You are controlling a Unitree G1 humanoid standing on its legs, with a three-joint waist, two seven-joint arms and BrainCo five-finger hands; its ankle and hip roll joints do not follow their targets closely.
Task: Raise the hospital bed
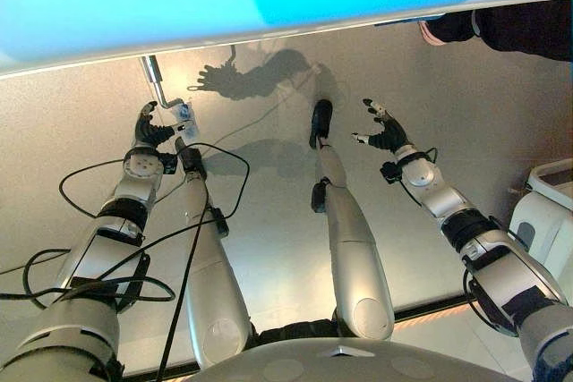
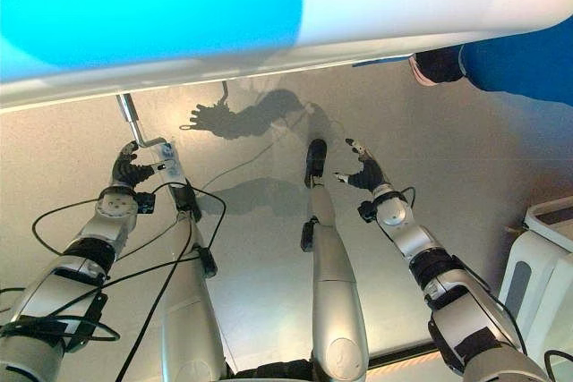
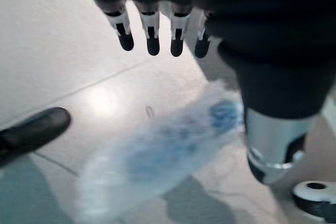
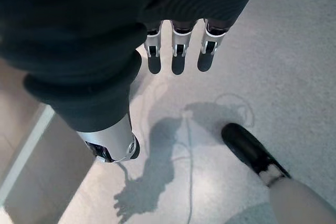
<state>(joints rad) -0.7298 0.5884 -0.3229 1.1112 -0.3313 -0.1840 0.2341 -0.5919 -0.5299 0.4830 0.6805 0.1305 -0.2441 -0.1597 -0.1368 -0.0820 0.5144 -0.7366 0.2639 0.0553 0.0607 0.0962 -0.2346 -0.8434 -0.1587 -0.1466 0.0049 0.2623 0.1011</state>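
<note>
Left eye view: bed (image 1: 107, 15) edge runs overhead, its crank (image 1: 158, 85) hanging down; left hand (image 1: 149, 128) is spread open by the handle (grip unclear). Right hand (image 1: 383, 129) hangs spread, well apart. Left wrist view: fingers (image 3: 151, 39) over the blurred, plastic-wrapped crank handle.

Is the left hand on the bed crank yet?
Cannot tell. In the left eye view the left hand sits right beside the crank handle, thumb overlapping it, but neither contact nor a gap shows plainly. The right hand hangs open over the floor.
</note>
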